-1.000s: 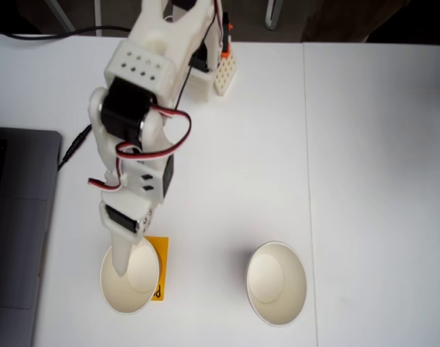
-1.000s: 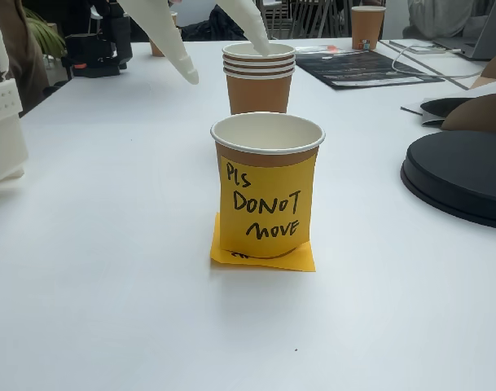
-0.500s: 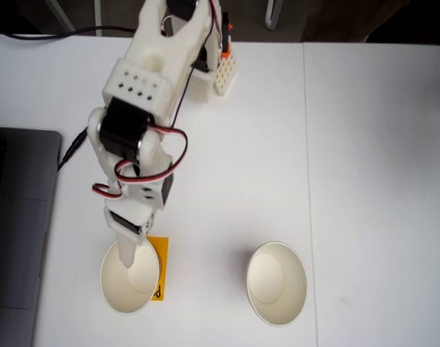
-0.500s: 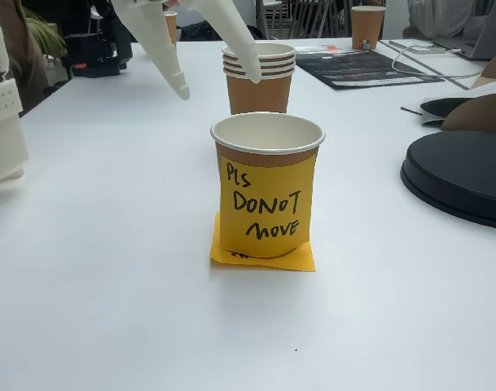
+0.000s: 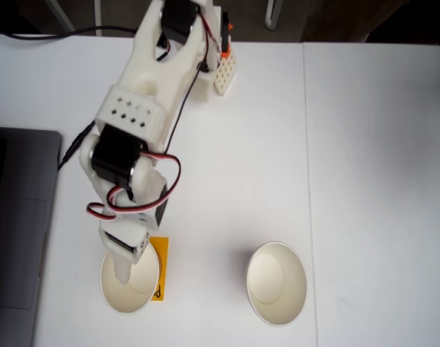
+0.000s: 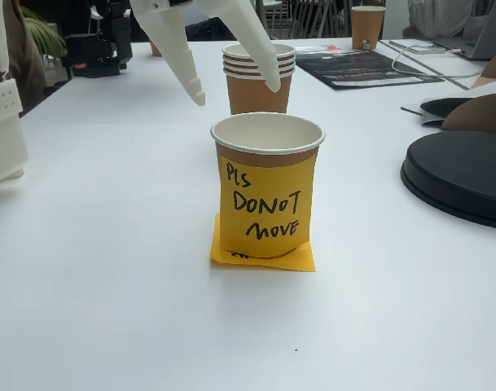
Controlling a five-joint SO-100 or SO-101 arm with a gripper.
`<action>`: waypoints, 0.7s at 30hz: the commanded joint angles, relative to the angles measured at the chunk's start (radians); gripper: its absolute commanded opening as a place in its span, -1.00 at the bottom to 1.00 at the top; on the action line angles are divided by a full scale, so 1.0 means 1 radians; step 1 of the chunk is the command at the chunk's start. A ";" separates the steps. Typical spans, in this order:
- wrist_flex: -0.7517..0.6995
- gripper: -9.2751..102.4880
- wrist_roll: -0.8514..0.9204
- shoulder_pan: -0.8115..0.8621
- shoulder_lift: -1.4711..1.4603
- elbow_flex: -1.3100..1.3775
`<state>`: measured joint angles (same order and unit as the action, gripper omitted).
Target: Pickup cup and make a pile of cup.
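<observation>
The cup stands upright mid-table on a yellow sticky note, brown-walled with a white rim and a yellow label reading "PLS DONOT MOVE". From above, the cup shows its cream inside. My gripper hangs open just above and behind its rim, one white finger on each side. In the top-down fixed view the gripper is over the cup's mouth, and one finger shows above it. The pile of cup stands beyond it as nested cups, and from above the pile of cup looks like one cup.
A laptop lies at the left edge of the top-down view. A black round object sits on the right, a white block on the left, a black mat and another cup at the back.
The open gripper has come lower and closer over the labelled cup. Both cups have stayed in place.
</observation>
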<state>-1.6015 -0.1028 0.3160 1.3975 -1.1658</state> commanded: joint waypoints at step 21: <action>0.003 -0.29 -0.006 0.052 -0.121 0.080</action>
<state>-1.6015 -0.1028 0.3743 1.2625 -1.1658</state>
